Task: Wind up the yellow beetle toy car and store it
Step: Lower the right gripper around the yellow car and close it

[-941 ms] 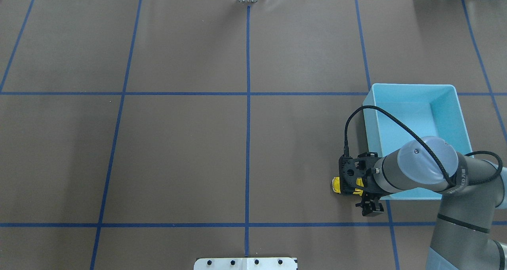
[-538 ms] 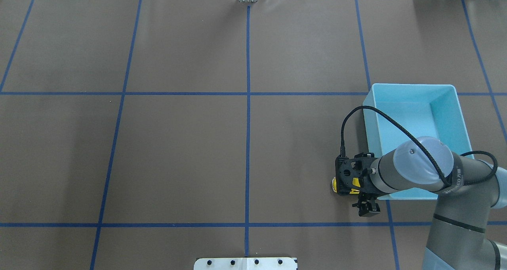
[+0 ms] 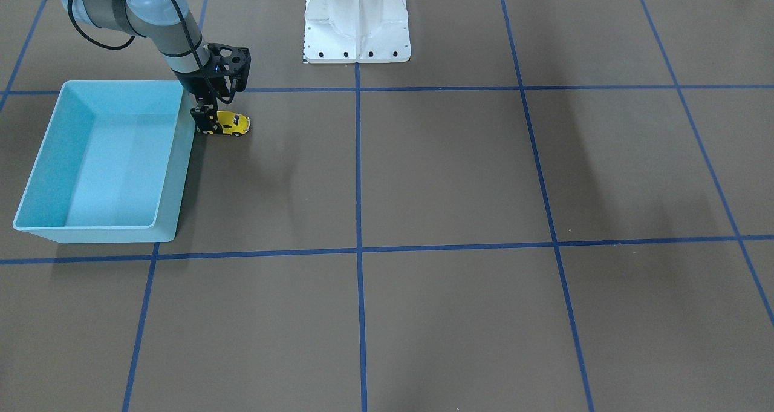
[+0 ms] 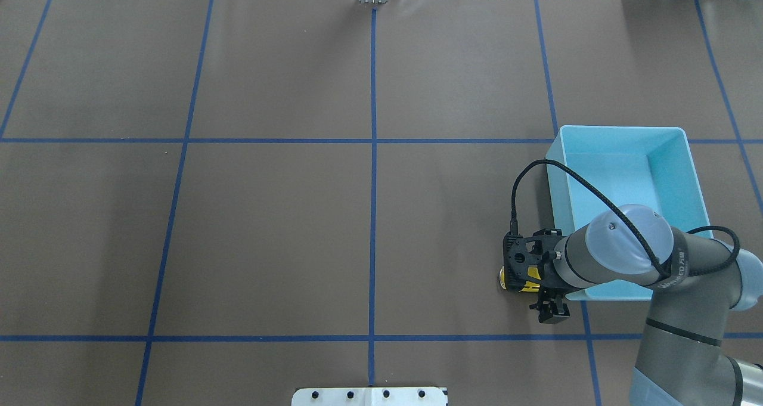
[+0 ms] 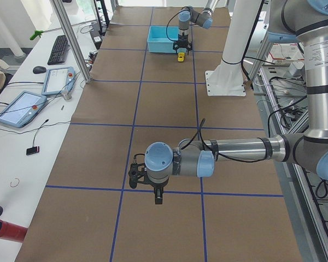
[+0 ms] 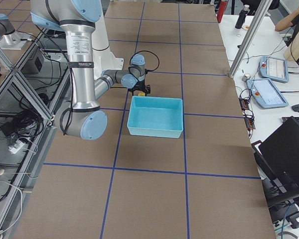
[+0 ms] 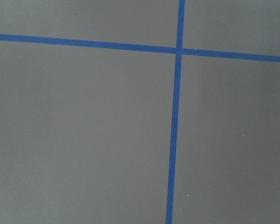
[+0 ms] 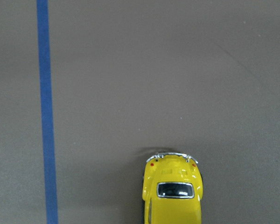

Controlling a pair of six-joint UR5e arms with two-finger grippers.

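Observation:
The yellow beetle toy car [image 4: 506, 278] stands on the brown table just left of the light-blue bin [image 4: 620, 130]. My right gripper [image 4: 539, 290] is low over the car's front half, and its wrist hides most of the car from above. The front-facing view shows the car [image 3: 233, 123] with one finger [image 3: 203, 121] beside its front end. The jaws look open, one on each side of the car. The right wrist view shows the car's rear [image 8: 172, 191] at the bottom edge. My left gripper [image 5: 156, 194] shows only in the exterior left view, so I cannot tell its state.
The bin [image 3: 121, 85] holds nothing, and its near wall stands close to the right wrist. Blue tape lines grid the table. The robot's white base [image 3: 357, 19] stands at the table's edge. The left wrist view shows only bare table and a tape cross [image 7: 178, 50].
The right arm and gripper have shifted a little to the left over the car. The car has hardly moved.

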